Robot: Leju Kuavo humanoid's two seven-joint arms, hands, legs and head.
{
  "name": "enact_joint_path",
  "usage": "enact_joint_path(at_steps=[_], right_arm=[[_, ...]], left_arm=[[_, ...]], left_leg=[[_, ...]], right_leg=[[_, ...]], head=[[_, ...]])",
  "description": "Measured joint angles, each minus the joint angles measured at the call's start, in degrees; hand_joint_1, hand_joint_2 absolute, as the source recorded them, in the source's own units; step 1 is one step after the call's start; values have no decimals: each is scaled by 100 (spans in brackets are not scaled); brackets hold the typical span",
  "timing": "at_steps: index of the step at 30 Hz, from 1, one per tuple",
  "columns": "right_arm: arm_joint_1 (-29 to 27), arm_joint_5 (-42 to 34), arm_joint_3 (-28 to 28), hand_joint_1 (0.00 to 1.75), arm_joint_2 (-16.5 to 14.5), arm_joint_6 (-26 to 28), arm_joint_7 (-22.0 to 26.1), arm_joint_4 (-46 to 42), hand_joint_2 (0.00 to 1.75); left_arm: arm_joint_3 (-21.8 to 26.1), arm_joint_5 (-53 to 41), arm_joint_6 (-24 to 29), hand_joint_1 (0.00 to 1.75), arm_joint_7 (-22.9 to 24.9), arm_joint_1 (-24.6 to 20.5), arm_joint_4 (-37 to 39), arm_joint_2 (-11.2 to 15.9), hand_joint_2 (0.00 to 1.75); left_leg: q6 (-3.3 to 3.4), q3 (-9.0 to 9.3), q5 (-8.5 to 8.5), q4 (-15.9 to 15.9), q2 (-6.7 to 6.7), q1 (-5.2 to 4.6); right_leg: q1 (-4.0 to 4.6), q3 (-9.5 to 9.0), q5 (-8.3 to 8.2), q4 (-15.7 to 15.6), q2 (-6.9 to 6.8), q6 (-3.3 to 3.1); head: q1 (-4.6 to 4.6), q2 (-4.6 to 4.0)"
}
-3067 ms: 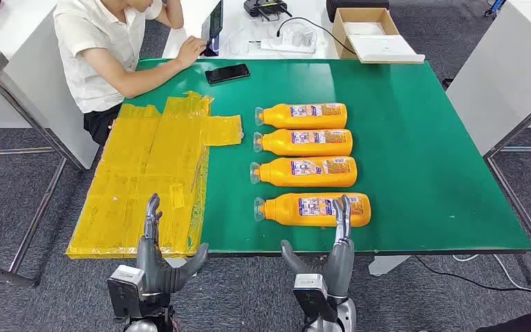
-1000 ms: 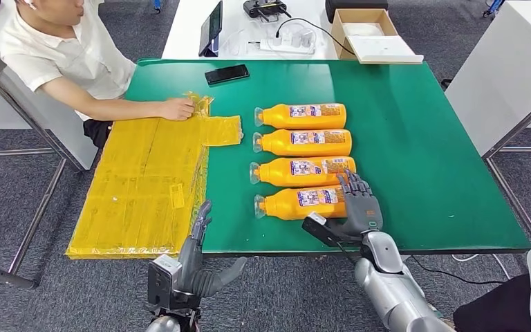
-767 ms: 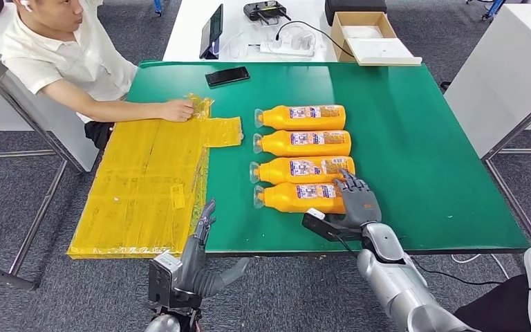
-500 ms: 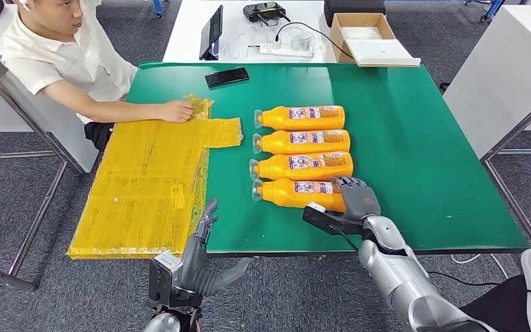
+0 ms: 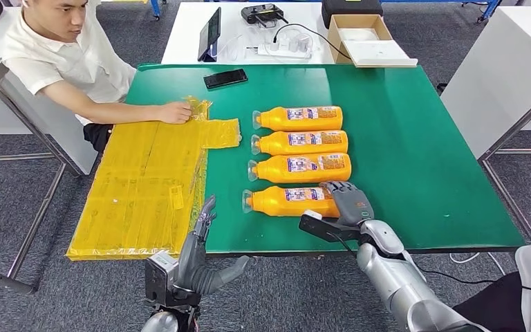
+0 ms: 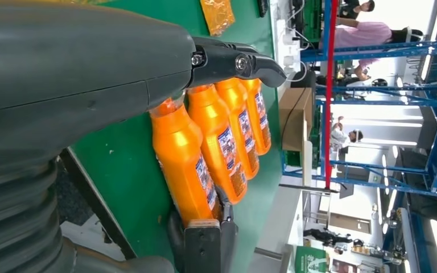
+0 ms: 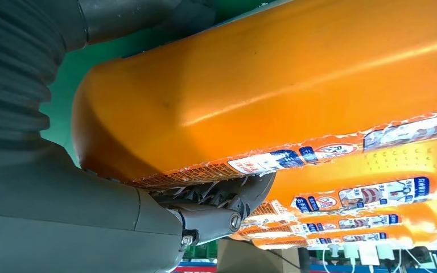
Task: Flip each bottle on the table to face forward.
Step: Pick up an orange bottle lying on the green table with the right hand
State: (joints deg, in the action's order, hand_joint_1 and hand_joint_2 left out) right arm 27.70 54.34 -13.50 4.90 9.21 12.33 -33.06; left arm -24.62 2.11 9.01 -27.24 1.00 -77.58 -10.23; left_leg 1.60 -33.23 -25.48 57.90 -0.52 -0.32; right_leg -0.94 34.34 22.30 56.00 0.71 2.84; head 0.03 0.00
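Right robot hand (image 5: pixel 348 202) grips nearest bottle (image 5: pixel 290 200) | wrist: fingers (image 7: pixel 227 200) seemingly over its far side

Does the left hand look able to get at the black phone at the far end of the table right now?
Probably not: the left hand hangs above the table's near edge, and the black phone lies across the whole green table.

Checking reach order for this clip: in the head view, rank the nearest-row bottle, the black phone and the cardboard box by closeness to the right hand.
1. Nearest-row bottle: the right hand grips its base end.
2. Black phone: far side of the green table, to the left.
3. Cardboard box: on the white table beyond, farthest.
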Motion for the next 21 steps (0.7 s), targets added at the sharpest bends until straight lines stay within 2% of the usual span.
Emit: enact_joint_path(at_steps=[4, 7, 9, 13, 17, 21], right_arm=[[-229, -829, 16, 175, -32, -61, 567, -259, 175], [-726, -1726, 34, 175, -174, 80, 1054, -869, 175], [-1156, -2225, 29, 175, -337, 350, 1205, -1434, 175], [-1828, -2906, -16, 175, -727, 1293, 1334, -2621, 175], [-2044, -3272, -42, 175, -962, 1974, 1532, -3258, 175], [-2117, -3390, -92, 175, -1070, 2173, 1675, -3482, 175]], left_arm=[[58, 166, 159, 0, -98, 68, -77, -10, 175], [163, 619, 512, 0, -76, 176, -199, -58, 175], [217, 1127, 650, 0, 59, 236, -267, -89, 175], [239, 2134, 657, 0, 231, 310, -319, -79, 175], [238, 2474, 751, 0, 236, 356, -403, -36, 175], [209, 2698, 726, 0, 286, 386, -463, 20, 175]], left_leg=[[1, 2, -1, 0, 0, 0], [1, -12, -2, 0, -3, 3], [1, -37, 0, 0, -8, 6], [-3, -81, 5, 0, -11, 7], [-3, -87, 5, -1, -10, 5], [-2, -94, 4, 0, -11, 0]], right_leg=[[1, -5, 1, 0, 0, 0], [3, 4, 2, 2, -3, 0], [6, 23, 3, 4, -5, 0], [6, 70, 2, 11, -7, -1], [2, 76, 4, 10, -6, -3], [-4, 81, 4, 8, -7, -2]], head=[[2, 0], [1, 0], [-1, -1], [-3, -1], [0, 0], [1, -1]])
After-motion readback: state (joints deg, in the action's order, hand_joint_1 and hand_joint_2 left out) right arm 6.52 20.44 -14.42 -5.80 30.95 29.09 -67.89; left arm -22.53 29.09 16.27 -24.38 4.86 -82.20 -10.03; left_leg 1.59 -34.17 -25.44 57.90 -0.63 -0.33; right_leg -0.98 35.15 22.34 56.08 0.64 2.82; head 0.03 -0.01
